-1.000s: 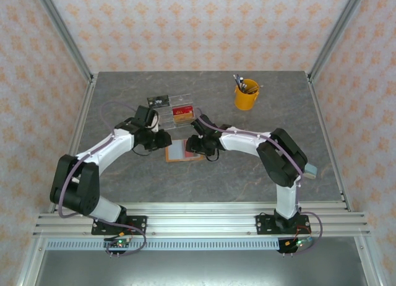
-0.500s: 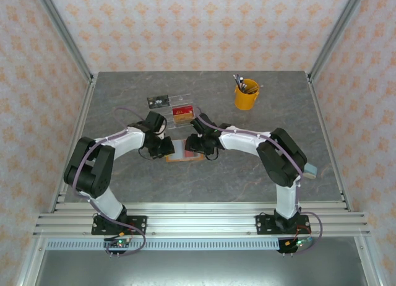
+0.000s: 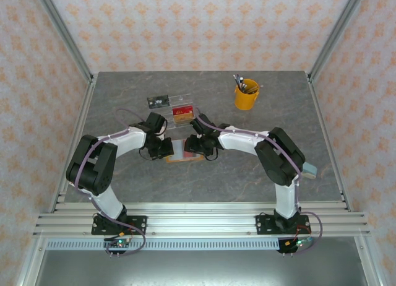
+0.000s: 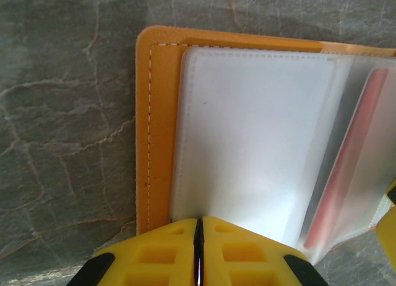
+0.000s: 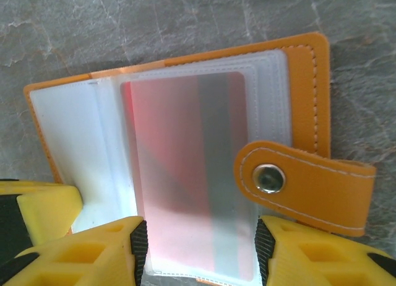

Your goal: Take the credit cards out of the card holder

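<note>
card holder (image 5: 306, 100): lying open on table (image 5: 185, 20) | left gripper (image 4: 198, 249) — pinched shut on clear sleeve (image 4: 247, 131) at its edge | right gripper (image 5: 199, 242) — jaws apart, straddling red card (image 5: 167, 174)

Seen from above, the card holder (image 3: 184, 151) is mostly covered by the left gripper (image 3: 166, 148) and right gripper (image 3: 195, 144), with a narrow strip showing between them. In the left wrist view the holder runs off the right edge, and a red card (image 4: 346, 168) is a blurred band behind frosted sleeves (image 4: 247, 137). Whether the closed left fingers (image 4: 167, 252) pinch a sleeve cannot be told. In the right wrist view the card's print is hazy, and its lower left corner shows just right of the left finger.
</note>
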Robot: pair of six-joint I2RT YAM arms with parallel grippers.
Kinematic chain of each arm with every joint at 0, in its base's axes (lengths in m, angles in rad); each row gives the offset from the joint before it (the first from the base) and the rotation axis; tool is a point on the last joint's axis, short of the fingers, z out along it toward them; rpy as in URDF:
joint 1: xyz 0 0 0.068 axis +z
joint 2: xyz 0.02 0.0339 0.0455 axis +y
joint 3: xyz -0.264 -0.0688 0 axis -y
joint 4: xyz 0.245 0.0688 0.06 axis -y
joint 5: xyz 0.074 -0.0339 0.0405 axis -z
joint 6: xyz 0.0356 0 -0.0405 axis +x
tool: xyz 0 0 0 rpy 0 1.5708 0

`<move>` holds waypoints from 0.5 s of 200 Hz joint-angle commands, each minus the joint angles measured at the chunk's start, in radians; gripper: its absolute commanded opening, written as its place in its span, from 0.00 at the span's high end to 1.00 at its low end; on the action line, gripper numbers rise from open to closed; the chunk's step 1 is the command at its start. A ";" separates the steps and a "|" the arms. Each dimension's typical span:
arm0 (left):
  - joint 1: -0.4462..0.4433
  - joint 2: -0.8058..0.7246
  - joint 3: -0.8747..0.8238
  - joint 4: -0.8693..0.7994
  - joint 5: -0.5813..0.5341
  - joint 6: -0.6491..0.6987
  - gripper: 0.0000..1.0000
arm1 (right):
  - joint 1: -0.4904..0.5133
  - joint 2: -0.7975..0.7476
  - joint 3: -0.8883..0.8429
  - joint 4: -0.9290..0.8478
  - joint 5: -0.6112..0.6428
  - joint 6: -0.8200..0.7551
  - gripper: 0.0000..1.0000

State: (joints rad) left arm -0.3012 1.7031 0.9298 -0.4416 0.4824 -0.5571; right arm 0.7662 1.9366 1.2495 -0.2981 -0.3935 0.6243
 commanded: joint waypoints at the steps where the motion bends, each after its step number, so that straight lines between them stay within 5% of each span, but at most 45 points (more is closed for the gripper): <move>1: -0.007 0.047 -0.033 -0.006 -0.055 0.000 0.88 | 0.002 0.024 0.025 0.006 -0.032 -0.011 0.48; 45: -0.007 0.058 -0.032 -0.008 -0.059 0.010 0.89 | -0.013 0.035 -0.002 0.085 -0.136 0.026 0.48; 100: -0.007 0.063 -0.032 -0.015 -0.072 0.017 0.90 | -0.044 -0.040 -0.061 0.063 -0.044 0.025 0.48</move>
State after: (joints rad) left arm -0.3012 1.7046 0.9291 -0.4397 0.4820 -0.5522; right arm 0.7387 1.9392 1.2198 -0.2222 -0.4828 0.6434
